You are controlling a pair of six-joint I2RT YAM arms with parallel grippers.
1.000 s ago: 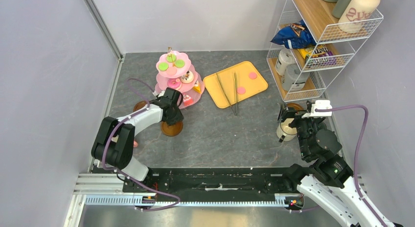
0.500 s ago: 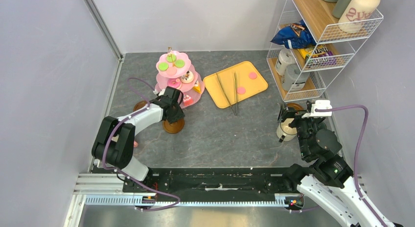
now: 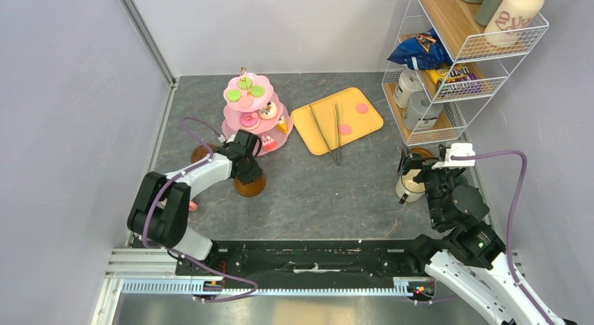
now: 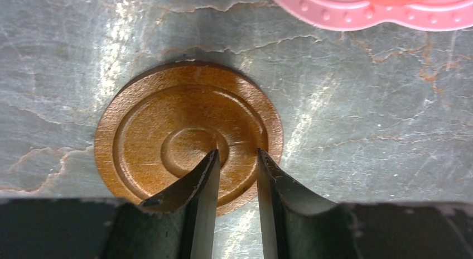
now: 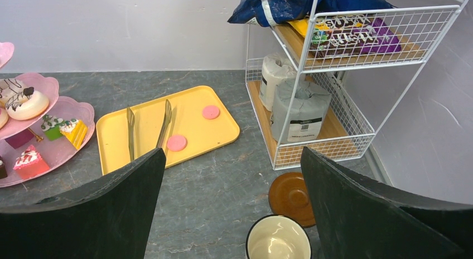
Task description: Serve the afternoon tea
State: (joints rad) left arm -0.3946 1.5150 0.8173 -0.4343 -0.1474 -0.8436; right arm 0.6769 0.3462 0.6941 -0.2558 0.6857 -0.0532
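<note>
Now, from above, three brown saucers are counted: a saucer (image 3: 250,185) under the left gripper (image 3: 246,172), beside the pink stand (image 3: 251,115), seemingly as a place setting; a second saucer (image 3: 199,153) further left; a third saucer (image 3: 422,154) at the right. Left wrist: fingers (image 4: 203,186) are seen narrowly apart over the saucer; a pinch cannot be confirmed. Right wrist: the right gripper (image 5: 232,158) is held wide open above one mug (image 5: 278,241), presumably for grasping; two pink macarons (image 5: 210,111) are counted on the yellow tray (image 5: 215,133).
</note>
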